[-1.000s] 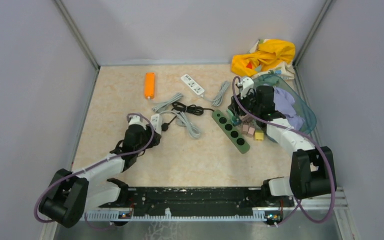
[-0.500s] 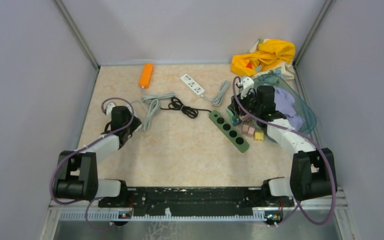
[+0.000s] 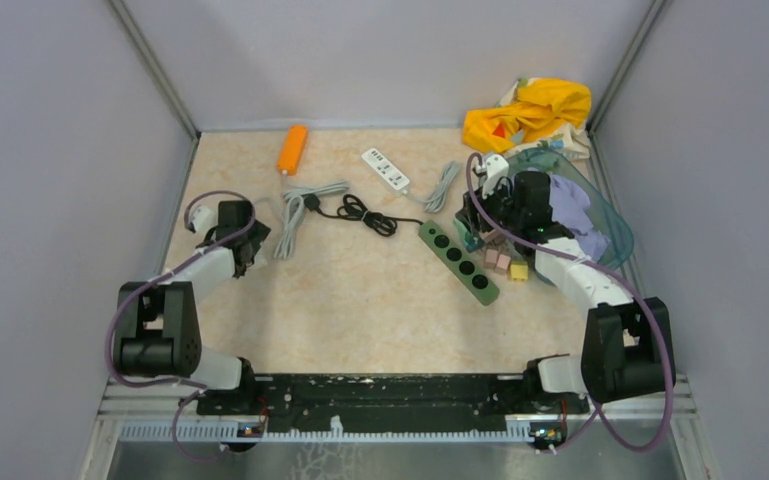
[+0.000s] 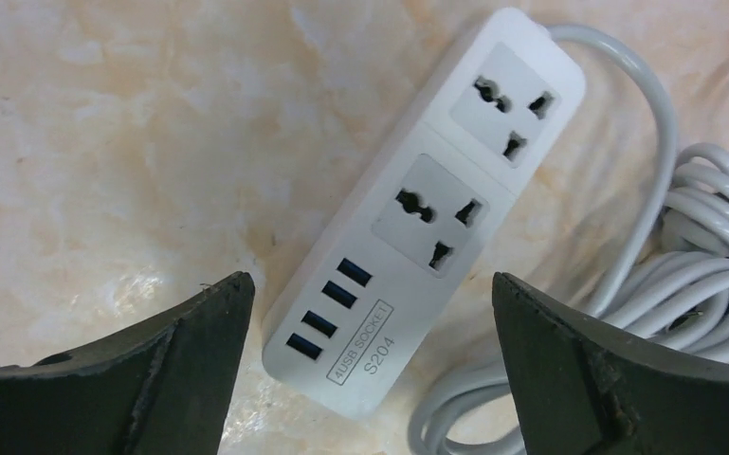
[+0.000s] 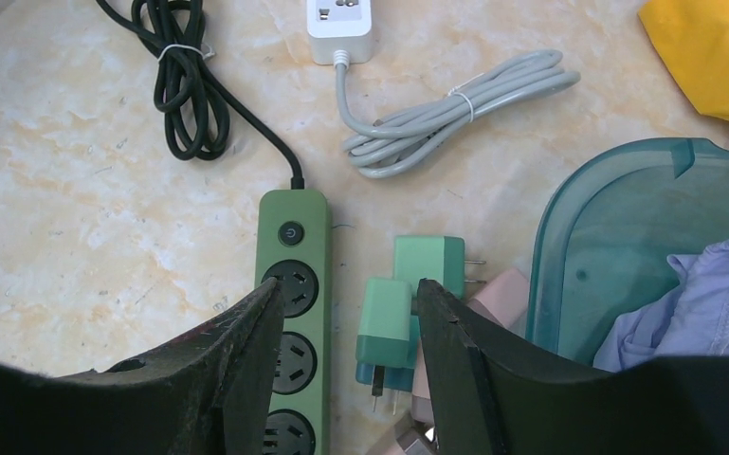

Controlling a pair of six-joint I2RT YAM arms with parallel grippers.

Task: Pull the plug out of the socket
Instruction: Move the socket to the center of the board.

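Note:
The white socket strip (image 4: pixel 417 218) lies flat on the marble table, with both its outlets and its USB ports empty. My left gripper (image 4: pixel 370 282) hovers over its USB end, jaws wide open and touching nothing. In the top view that gripper (image 3: pixel 250 238) sits at the far left and covers the strip. The black plug (image 3: pixel 312 203) lies loose on the table beside the strip's grey coiled cable (image 3: pixel 295 208), its black cord (image 3: pixel 365 213) bundled to the right. My right gripper (image 5: pixel 348 284) stands partly open and empty above the green power strip (image 5: pixel 294 237).
Green adapters (image 5: pixel 387 318) and pink ones lie beside a teal container (image 5: pixel 626 218) holding cloth. A second white strip (image 3: pixel 385 168) with a grey cable, an orange object (image 3: pixel 292 148) and a yellow cloth (image 3: pixel 530 110) lie at the back. Walls close in left and right.
My left arm swung left and back, dragging the white strip and its cable along. Its jaws then opened and let go of the strip. The black plug now lies apart from the strip. The right arm stayed still.

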